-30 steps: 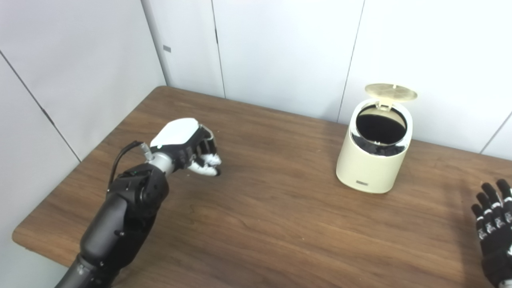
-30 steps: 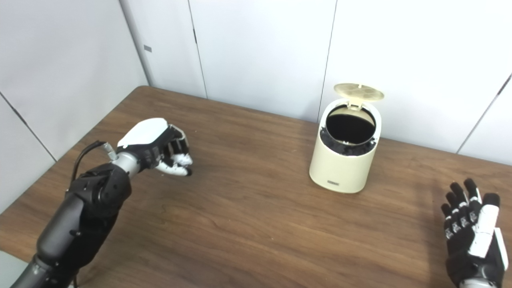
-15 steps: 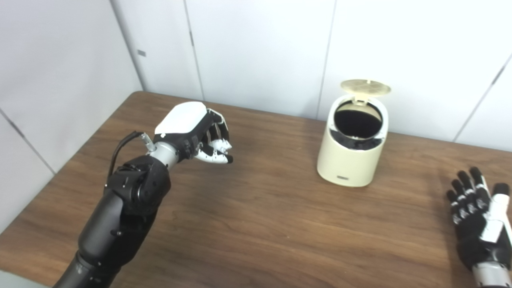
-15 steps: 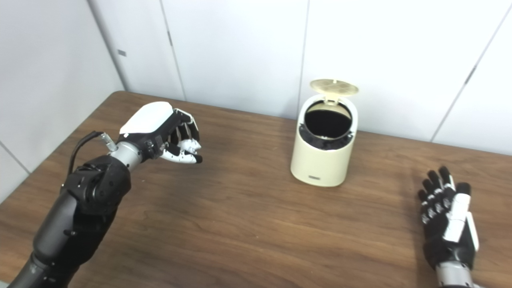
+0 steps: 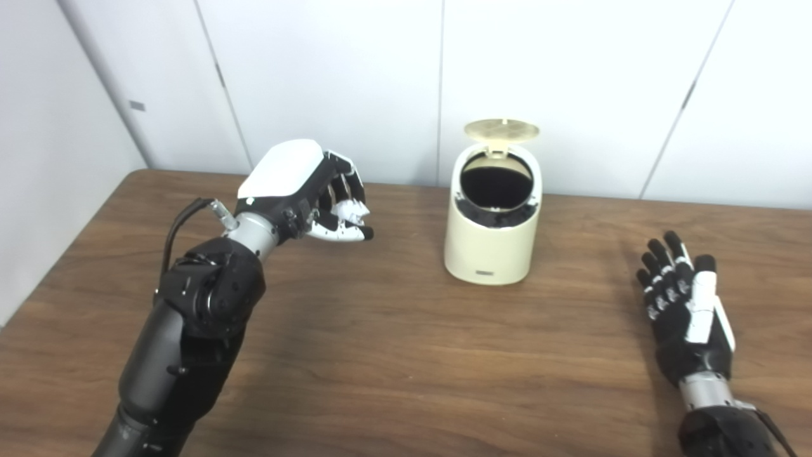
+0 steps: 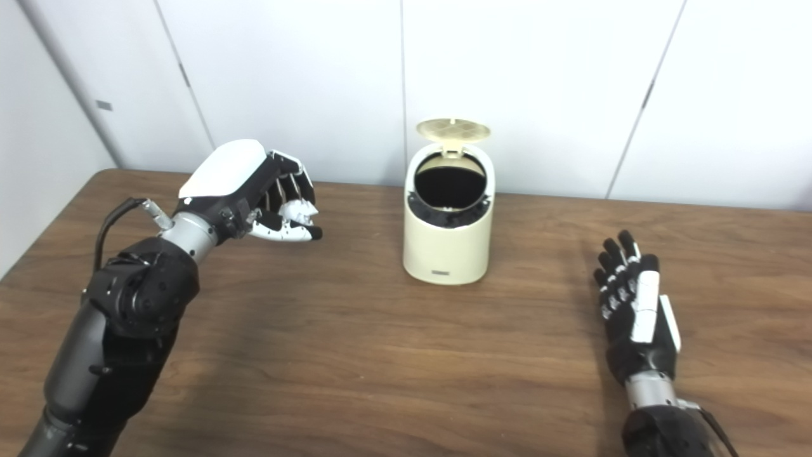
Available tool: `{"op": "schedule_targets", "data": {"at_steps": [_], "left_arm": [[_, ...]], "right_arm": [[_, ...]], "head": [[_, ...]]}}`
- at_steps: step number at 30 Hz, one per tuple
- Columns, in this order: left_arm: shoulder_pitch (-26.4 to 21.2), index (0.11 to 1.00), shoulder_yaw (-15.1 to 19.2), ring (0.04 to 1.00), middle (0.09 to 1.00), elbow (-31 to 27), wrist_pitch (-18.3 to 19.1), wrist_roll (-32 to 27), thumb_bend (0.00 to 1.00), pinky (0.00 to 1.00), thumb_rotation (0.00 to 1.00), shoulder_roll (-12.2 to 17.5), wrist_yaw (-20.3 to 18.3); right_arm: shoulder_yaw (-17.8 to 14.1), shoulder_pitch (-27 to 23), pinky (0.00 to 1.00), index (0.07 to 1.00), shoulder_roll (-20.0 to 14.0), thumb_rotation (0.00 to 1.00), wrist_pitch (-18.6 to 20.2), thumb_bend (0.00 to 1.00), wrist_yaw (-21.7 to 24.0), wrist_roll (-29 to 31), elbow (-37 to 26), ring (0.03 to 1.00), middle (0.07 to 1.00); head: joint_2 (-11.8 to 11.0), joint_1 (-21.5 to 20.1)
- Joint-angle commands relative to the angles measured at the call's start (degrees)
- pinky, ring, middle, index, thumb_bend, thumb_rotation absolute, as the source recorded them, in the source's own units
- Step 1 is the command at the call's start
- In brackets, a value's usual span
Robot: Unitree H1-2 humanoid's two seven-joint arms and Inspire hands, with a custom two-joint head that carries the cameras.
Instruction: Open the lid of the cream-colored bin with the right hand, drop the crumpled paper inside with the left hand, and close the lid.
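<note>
Above the table (image 5: 393,355), the left hand (image 5: 317,197) (curled around crumpled paper (image 5: 347,209)) has risen nearer the lid-up bin (image 5: 491,216).

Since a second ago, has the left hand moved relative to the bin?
Yes. The camera panned, but the left hand has closed on the bin from the left and risen off the table.

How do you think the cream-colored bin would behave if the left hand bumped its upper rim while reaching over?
The bin looks like light plastic, taller than its base is wide, so a bump up high would probably tip or slide it. Its raised lid adds height at the back. The wooden table looks smooth, offering little grip.
</note>
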Motion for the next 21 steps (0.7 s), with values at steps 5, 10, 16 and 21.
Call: {"op": "schedule_targets", "data": {"at_steps": [5,10,16,21], "left_arm": [[-6.03,0.501,-2.01,0.38,0.452,0.44,-0.25,1.82,0.47,0.33,0.0,-0.75,0.27],[-8.05,0.519,-3.83,0.387,0.443,2.2,-1.75,1.75,0.47,0.42,0.0,-1.85,1.18],[-10.39,0.488,-5.89,0.404,0.479,4.33,-1.21,3.33,0.47,0.33,0.0,-4.87,2.78],[-11.8,0.499,-6.58,0.374,0.454,7.01,-1.71,4.27,0.47,0.33,0.0,-7.43,5.5]], "right_arm": [[0.65,-0.17,1.0,0.971,1.79,0.95,-1.76,0.6,-0.51,-0.37,-0.77,0.993,0.97],[0.89,0.15,1.0,0.97,1.94,0.95,-1.97,0.6,-0.57,-0.94,-0.83,0.99,0.968],[0.8,0.35,1.0,0.962,2.08,0.95,-1.81,0.57,-0.76,-0.85,-0.55,0.987,0.959],[0.76,0.36,1.0,0.967,1.97,0.94,-2.07,0.57,-0.75,-0.99,-0.11,0.985,0.955]], "head": [[-0.7,-2.01],[-1.14,-2.58],[-1.67,-3.12],[-2.08,-2.81]]}}
